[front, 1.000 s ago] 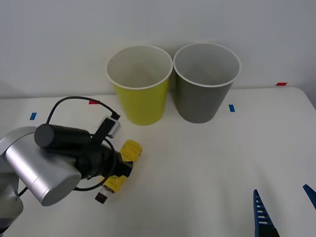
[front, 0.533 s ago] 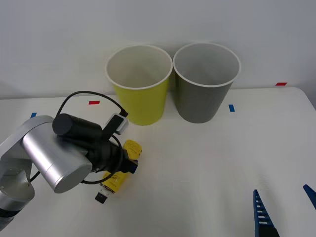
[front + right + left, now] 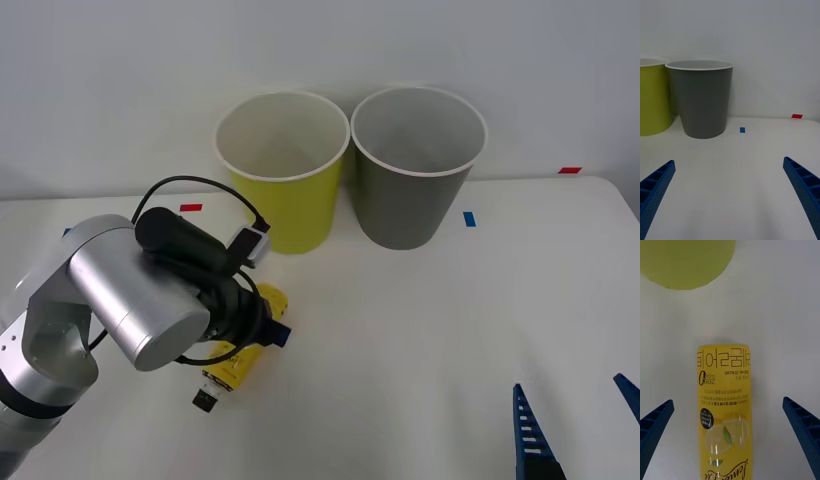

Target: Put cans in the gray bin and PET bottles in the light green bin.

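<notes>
The PET bottle (image 3: 243,352), yellow-labelled with a black cap, lies on its side on the white table, left of centre. My left gripper (image 3: 728,401) hangs right above it, open, one blue finger on each side of the bottle (image 3: 724,408) and not touching it. Behind stand the light green bin (image 3: 283,175) and, to its right, the gray bin (image 3: 418,170), both upright. My right gripper (image 3: 578,425) waits open near the table's front right corner, facing the gray bin (image 3: 702,101). Cans are out of view.
My left arm's silver wrist (image 3: 135,295) and its black cable cover the table's left part. Small blue (image 3: 469,218) and red (image 3: 569,170) tape marks lie on the table. A white wall rises close behind the bins.
My left arm has swung rightward and further over the bottle. The bottle, the bins and my right gripper have stayed in place.
</notes>
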`<state>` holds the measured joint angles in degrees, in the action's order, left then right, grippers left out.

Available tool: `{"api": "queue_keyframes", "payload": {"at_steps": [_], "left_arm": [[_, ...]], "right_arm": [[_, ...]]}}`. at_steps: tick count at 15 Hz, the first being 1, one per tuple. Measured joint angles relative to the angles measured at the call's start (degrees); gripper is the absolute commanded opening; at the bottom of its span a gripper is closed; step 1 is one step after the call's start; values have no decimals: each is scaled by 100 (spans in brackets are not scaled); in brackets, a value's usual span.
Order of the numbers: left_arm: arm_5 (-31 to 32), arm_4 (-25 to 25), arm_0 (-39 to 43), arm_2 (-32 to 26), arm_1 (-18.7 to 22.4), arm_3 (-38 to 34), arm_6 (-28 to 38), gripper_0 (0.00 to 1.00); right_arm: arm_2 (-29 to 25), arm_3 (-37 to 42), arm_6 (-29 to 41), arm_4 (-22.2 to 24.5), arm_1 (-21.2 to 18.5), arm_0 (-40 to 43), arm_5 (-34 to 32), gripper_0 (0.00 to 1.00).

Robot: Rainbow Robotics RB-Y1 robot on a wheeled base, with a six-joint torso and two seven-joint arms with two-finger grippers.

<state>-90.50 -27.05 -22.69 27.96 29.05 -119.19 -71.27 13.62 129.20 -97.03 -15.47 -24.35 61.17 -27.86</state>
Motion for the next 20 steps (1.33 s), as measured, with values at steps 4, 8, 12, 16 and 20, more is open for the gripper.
{"api": "queue_keyframes", "payload": {"at_steps": [4, 8, 12, 16, 20], "left_arm": [[-250, -10, -307, 0, -294, 508, -24, 100], [-538, 4, -479, 0, -441, 734, -52, 100], [-540, 35, -587, 0, -565, 1035, -103, 100], [-540, 152, -588, 1, -696, 1139, -157, 100], [-525, 209, -588, 7, -739, 1299, -259, 100]], "right_arm": [[0, 0, 0, 0, 0, 0, 0, 100], [0, 0, 0, 0, 0, 0, 0, 100], [0, 0, 0, 0, 0, 0, 0, 100], [0, 0, 0, 0, 0, 0, 0, 100], [0, 0, 0, 0, 0, 0, 0, 100]]}}
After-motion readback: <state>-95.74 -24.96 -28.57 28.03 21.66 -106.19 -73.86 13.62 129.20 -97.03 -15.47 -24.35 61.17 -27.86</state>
